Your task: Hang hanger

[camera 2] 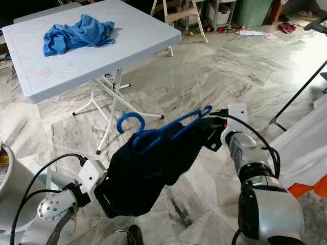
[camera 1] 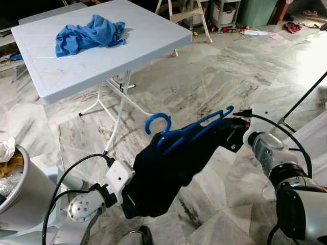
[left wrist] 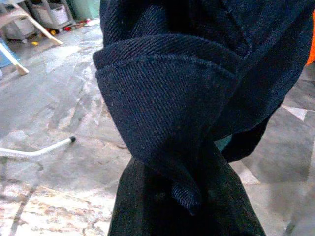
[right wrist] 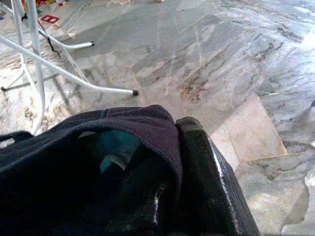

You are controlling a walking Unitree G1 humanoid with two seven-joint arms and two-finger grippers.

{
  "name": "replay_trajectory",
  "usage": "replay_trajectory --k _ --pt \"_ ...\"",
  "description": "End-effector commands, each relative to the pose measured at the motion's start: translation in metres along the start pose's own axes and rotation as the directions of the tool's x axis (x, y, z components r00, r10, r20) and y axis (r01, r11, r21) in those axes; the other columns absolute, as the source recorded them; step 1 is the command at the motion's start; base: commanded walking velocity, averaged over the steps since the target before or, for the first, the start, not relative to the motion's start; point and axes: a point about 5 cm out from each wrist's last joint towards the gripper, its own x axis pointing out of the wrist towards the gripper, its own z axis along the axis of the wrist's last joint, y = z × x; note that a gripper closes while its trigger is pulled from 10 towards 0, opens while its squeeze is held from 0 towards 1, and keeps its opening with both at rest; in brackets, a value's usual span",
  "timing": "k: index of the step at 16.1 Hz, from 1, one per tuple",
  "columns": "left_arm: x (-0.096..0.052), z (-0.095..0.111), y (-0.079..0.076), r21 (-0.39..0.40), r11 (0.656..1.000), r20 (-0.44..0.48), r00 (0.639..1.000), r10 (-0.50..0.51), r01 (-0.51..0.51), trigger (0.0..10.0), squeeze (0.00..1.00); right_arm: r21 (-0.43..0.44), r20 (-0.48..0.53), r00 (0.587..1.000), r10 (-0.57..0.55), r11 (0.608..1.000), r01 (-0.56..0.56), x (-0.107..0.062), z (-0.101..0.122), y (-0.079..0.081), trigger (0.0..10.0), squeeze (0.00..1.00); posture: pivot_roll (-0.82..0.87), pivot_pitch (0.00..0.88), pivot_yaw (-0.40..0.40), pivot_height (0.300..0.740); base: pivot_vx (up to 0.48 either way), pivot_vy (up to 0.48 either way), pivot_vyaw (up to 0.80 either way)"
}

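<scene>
Hanger (camera 1: 191, 128): glossy blue plastic. Garment (camera 1: 168, 168): matt dark twill cloth. Bench (camera 1: 148, 41): white plastic. Floor (camera 1: 214, 76): polished marble.

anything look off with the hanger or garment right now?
Yes. The dark garment sits bunched and lopsided on the blue hanger, which is tilted with its hook pointing sideways, held up between the left gripper and right gripper. A blue cloth lies crumpled on the white table.

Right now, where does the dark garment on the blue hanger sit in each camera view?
Left eye: dark garment lower centre, between both arms.
Right eye: lower centre.
Left wrist: close up, hanging folds.
Right wrist: lower left, beside a finger.
Shared landmark: white table legs.
</scene>
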Motion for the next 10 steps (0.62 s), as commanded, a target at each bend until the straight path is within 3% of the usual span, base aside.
replay_trajectory --k 1,10 --pt "-0.008 -0.004 0.002 -0.003 1.000 -0.020 1.000 -0.008 0.008 0.0 0.00 0.020 0.026 0.998 -0.056 0.998 0.056 -0.001 0.011 -0.012 0.0 0.00 -0.10 0.119 0.048 0.740 0.000 0.000 0.00" --pt "-0.016 -0.020 -0.001 0.002 0.997 -0.103 0.992 -0.075 0.076 0.0 0.00 0.003 0.061 0.996 -0.062 0.998 0.062 -0.001 0.024 -0.013 0.0 0.00 -0.11 0.120 0.054 0.740 0.000 0.000 0.00"
